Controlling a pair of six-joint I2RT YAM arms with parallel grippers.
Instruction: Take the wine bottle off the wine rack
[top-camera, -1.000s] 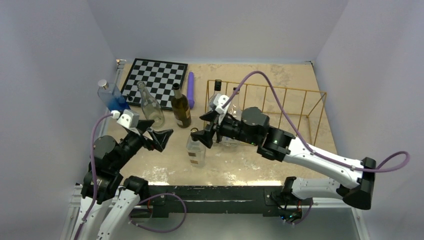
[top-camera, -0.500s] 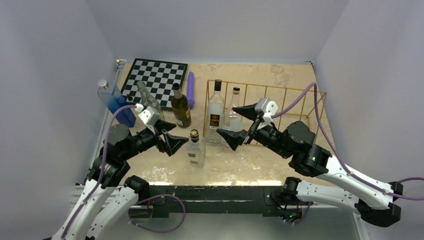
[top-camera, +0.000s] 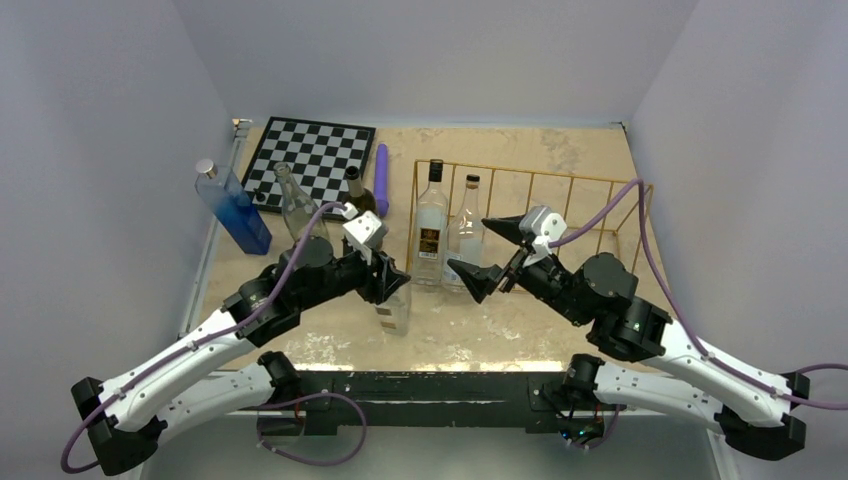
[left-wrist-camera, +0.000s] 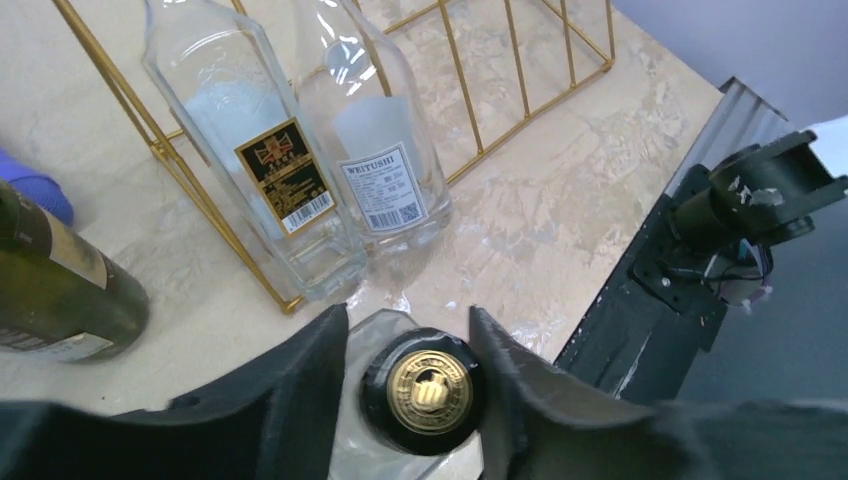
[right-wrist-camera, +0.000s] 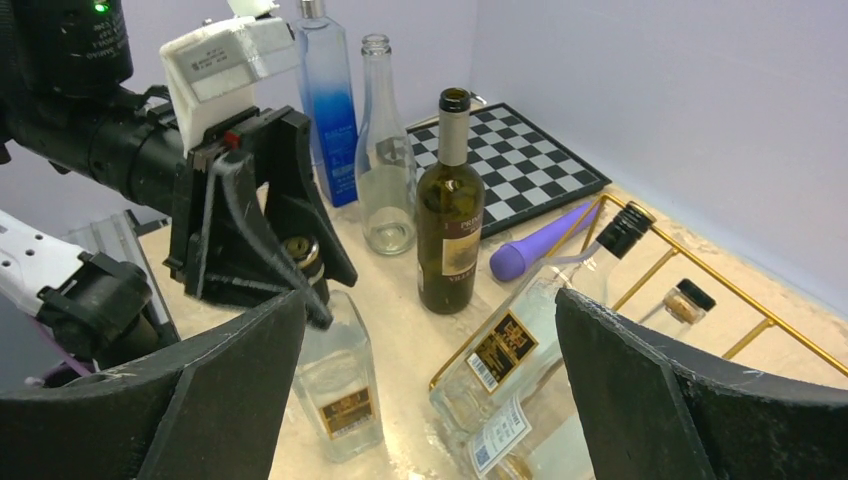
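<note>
A: Checking the approach: where does the target sit against the right gripper?

B: Two bottles stand upright at the left end of the wine rack. The bottle with the black-topped cork is dead ahead of the fingertips, just short of contact. The black-capped bottle is just beyond it. Long axes vertical. Jaws spread wide, holding nothing.

A: Left arm?

B: Farther from both. The left gripper straddles the cap of a square clear bottle outside the rack. Can't tell if it's clamped.

A: Obstructions?

B: Rack wires flank both bottles, so I'd judge the exit is straight up. The left hand and its bottle crowd the far side. Dark green bottle and chessboard are farther beyond.
</note>
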